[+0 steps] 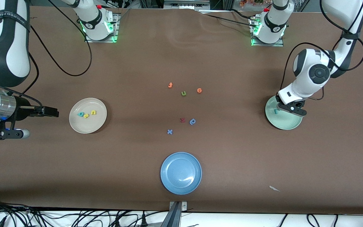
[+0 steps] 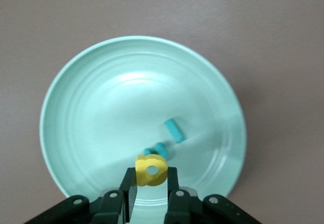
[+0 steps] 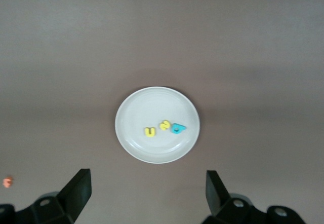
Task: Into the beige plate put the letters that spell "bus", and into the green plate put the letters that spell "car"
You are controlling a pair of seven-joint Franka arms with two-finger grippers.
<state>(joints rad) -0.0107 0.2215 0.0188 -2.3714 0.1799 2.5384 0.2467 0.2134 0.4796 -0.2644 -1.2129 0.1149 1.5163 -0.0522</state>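
The green plate [image 2: 76,82] lies at the left arm's end of the table [image 1: 284,124]. My left gripper [image 2: 152,177] hangs over it [image 1: 291,109], shut on the yellow "a" [image 2: 152,170]. Two teal letters lie in that plate, one [image 2: 174,131] apart from the "a", the other [image 2: 157,151] just past it. The beige plate [image 1: 88,126] holds the teal "b" [image 1: 81,114], yellow "s" [image 1: 86,115] and yellow "u" [image 1: 93,112]. My right gripper [image 1: 50,112], open and moving, is beside this plate [image 3: 131,107], toward the right arm's end, with nothing between its fingers [image 3: 78,188].
Loose letters lie mid-table: an orange "t" [image 1: 170,85], a green "u" [image 1: 183,93], an orange round letter [image 1: 199,90], a red "m" [image 1: 182,120], a blue "p" [image 1: 193,121] and a blue "x" [image 1: 169,131]. A blue plate [image 1: 181,172] sits nearest the front camera.
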